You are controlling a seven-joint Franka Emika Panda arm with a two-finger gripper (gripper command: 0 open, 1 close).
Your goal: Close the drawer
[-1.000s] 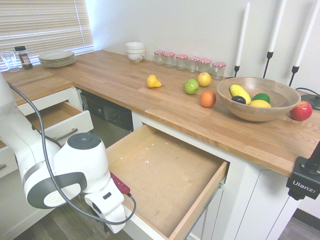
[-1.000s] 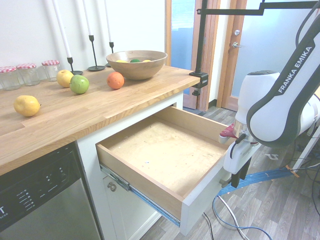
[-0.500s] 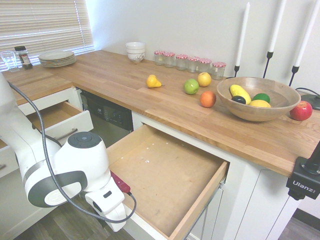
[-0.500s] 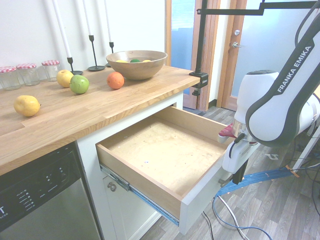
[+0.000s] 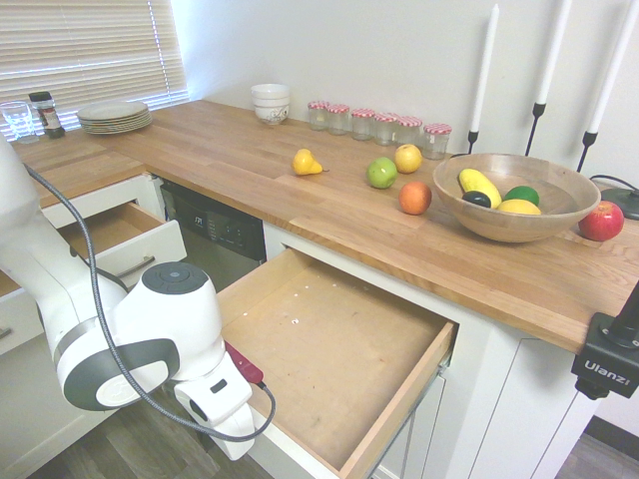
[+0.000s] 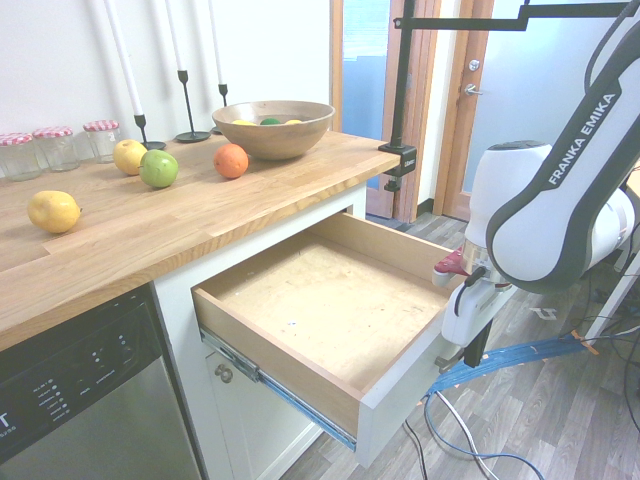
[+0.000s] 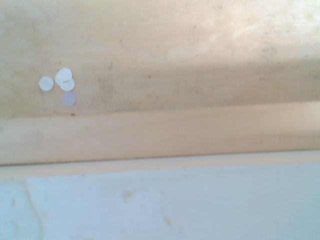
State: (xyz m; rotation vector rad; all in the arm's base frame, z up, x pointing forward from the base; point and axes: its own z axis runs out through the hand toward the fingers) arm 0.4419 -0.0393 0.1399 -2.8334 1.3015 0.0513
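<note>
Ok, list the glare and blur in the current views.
Second exterior view: counter washed out pale near its left; the wall bright. First exterior view: bright light edging the blinds. Wrist view: drawer soft and out of focus, with a pale sheen at upper right.

On the counter (image 5: 329, 220) I see a wooden bowl (image 5: 516, 200) of fruit, with an orange (image 5: 414, 198) and a green apple (image 5: 381, 173) near it, and lidded jars (image 5: 385, 127) in a row behind.

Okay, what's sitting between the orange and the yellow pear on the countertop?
The green apple lies between the orange and the yellow pear, as the first exterior view shows.
</note>
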